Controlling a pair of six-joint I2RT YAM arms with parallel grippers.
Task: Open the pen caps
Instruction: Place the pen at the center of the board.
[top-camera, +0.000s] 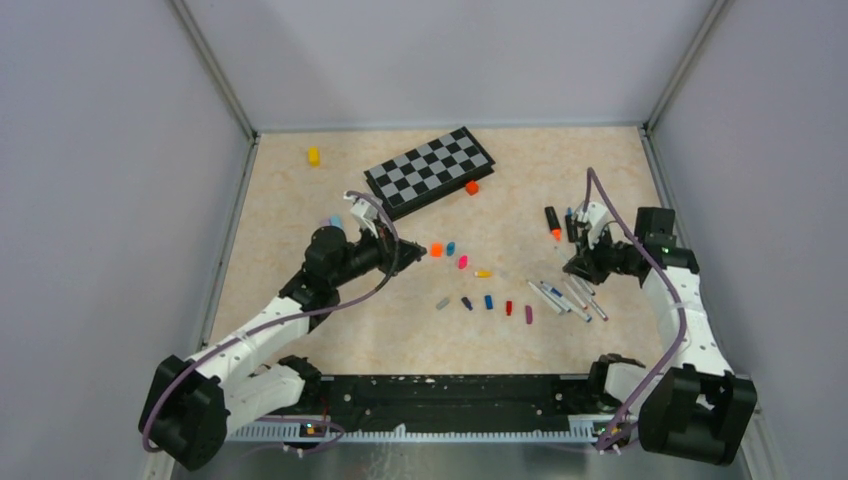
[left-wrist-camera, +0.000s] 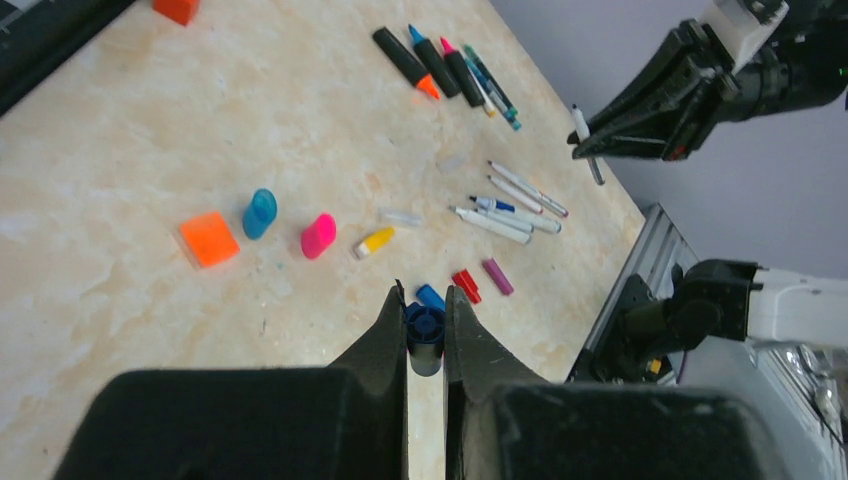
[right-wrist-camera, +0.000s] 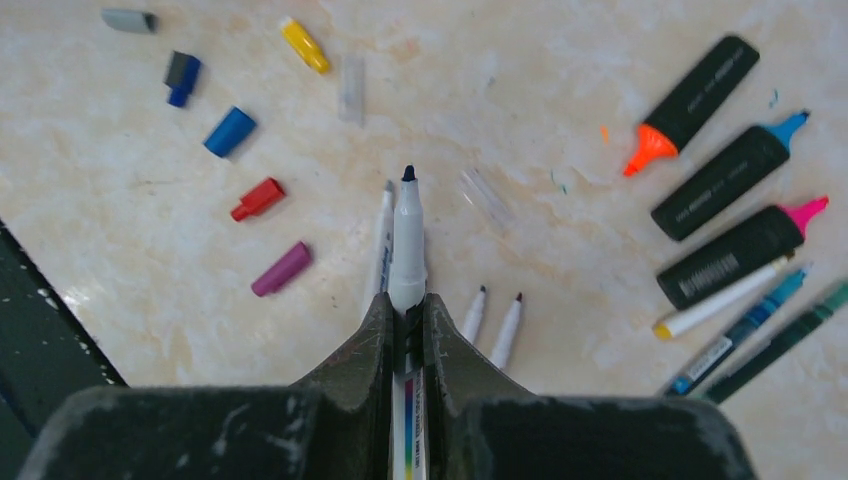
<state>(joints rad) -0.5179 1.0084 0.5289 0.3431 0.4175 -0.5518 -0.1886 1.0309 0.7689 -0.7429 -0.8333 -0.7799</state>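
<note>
In right tool, uncapped pen; in left tool, dark-blue cap.

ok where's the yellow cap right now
In the top view the yellow cap lies just right of the pink cap and left of the loose white pens.

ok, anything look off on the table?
Minor: an orange ink speck on the tabletop beside the uncapped orange highlighter, plus teal flecks nearby. Looks like open tips touched the surface. Nothing else stands out.
</note>
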